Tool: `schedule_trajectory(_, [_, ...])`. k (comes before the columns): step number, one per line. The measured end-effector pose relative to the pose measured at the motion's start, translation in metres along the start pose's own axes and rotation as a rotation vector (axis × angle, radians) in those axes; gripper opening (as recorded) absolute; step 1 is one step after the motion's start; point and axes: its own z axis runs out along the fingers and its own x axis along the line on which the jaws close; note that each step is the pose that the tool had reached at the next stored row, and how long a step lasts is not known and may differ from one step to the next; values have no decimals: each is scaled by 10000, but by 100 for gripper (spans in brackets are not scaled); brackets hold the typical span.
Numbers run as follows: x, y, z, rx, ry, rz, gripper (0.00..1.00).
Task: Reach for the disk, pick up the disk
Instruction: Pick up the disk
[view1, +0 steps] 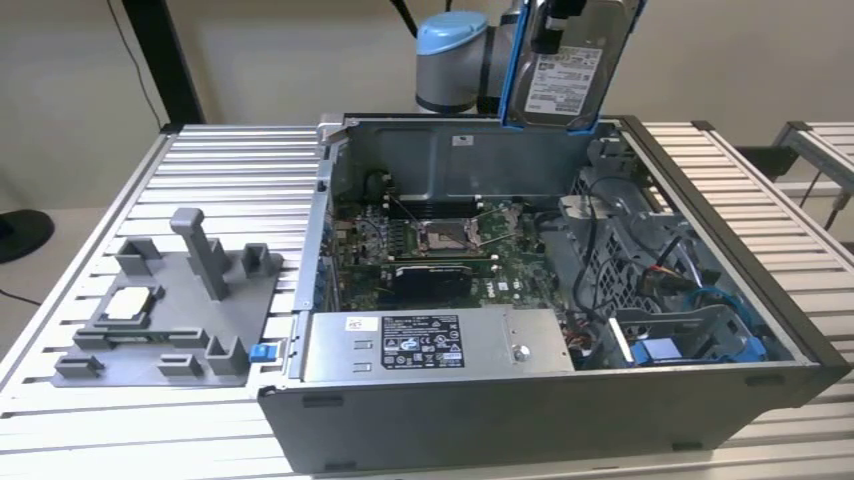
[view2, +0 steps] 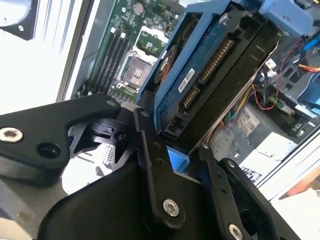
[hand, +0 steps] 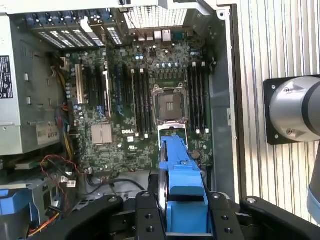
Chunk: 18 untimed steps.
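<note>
- The gripper (view2: 187, 150) is clamped on the disk (view1: 571, 68); in the second wrist view its two black fingers (view2: 150, 150) press the disk's lower end from either side.
- The disk hangs in the air above the rear wall of the open case (view1: 534, 420), clear of everything inside, near the arm's blue-capped joint (view1: 451, 60).
- Its long axis runs roughly upright, in line with the gripper, label face toward the exterior camera.
- So the disk lies straight out from the fingertips, not off to one side.
- The exterior view alone shows its height over the case and the grey fixture (view1: 167, 310) on the table (view1: 240, 160), well apart.
- The second wrist view shows the disk's circuit-board side and connector.
- The first wrist view looks along the blue bracket (hand: 182, 175) to the motherboard (hand: 145, 100) below.
</note>
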Motion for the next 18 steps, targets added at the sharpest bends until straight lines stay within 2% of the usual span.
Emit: schedule_trajectory(18, [-44,-433,-11,0,0,0,0])
